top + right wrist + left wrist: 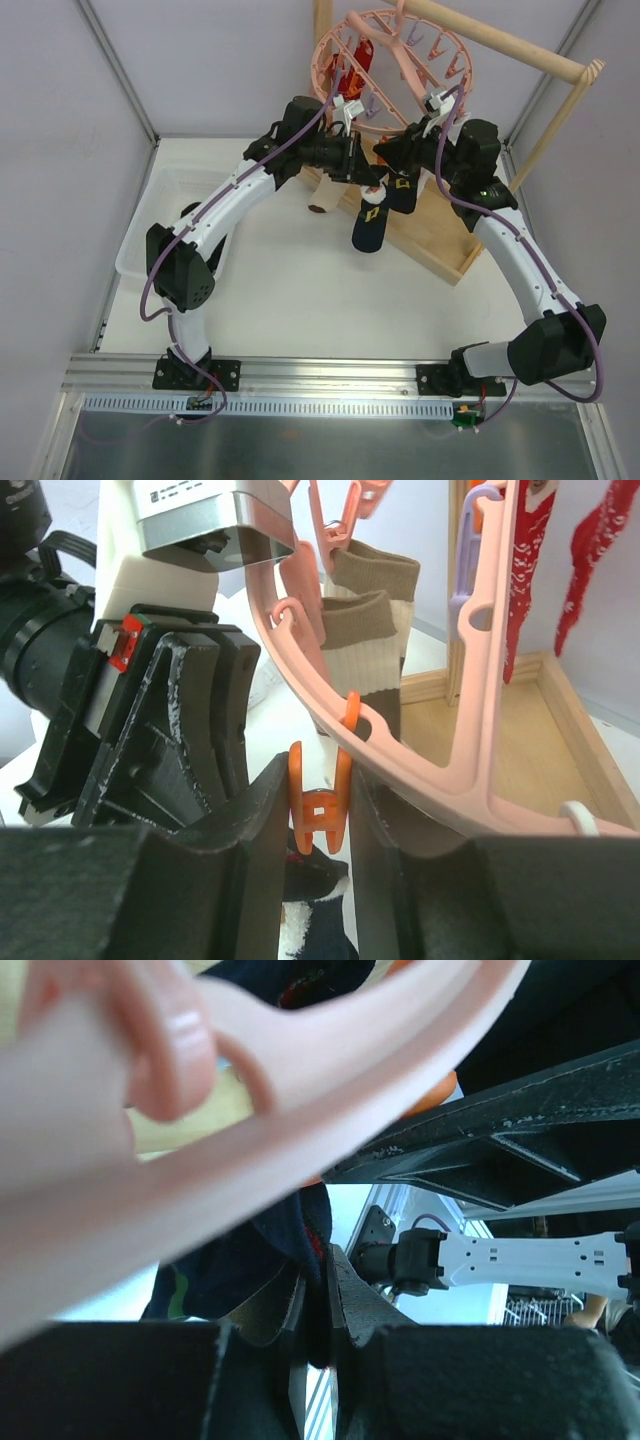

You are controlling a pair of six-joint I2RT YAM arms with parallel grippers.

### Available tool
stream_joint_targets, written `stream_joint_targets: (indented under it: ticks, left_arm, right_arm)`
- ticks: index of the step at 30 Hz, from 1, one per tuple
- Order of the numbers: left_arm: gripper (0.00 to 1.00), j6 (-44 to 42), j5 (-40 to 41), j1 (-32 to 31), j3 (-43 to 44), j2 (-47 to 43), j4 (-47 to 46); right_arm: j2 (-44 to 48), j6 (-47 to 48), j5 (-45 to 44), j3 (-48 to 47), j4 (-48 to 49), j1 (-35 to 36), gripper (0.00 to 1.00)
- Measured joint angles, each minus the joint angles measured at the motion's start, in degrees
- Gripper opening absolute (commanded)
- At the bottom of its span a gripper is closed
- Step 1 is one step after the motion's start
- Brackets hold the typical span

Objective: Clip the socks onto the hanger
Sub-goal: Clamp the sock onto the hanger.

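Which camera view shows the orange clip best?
The right wrist view: the orange clip is sharp, pinched in the right gripper under the hanger. The left wrist view shows only a blurred orange bit, perhaps it; the top view does not show it clearly.

The round pink hanger (420,775), spoked and ringed with small clips, hangs tilted, and two dark socks (369,228) with small yellow marks dangle side by side just below its lower rim.

socks (368,228) before hanger (322,48), bin (135,240) left
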State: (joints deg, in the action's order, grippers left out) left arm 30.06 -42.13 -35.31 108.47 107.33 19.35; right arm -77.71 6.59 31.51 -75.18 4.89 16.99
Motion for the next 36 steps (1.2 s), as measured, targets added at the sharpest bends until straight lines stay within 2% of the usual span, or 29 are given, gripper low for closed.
stream_joint_targets:
  ticks: [25,36]
  left_arm:
    - [0.0,3.72,-5.66,1.7,1.64,0.02,-2.58]
    - [0.0,3.82,-6.56,4.24,1.2,0.02,-3.69]
  right_arm:
    - [-0.57,-0.66,2.34,2.47,6.54,-0.31,0.01]
    - [-1.01,-6.67,2.14,2.21,6.86,-0.42,0.01]
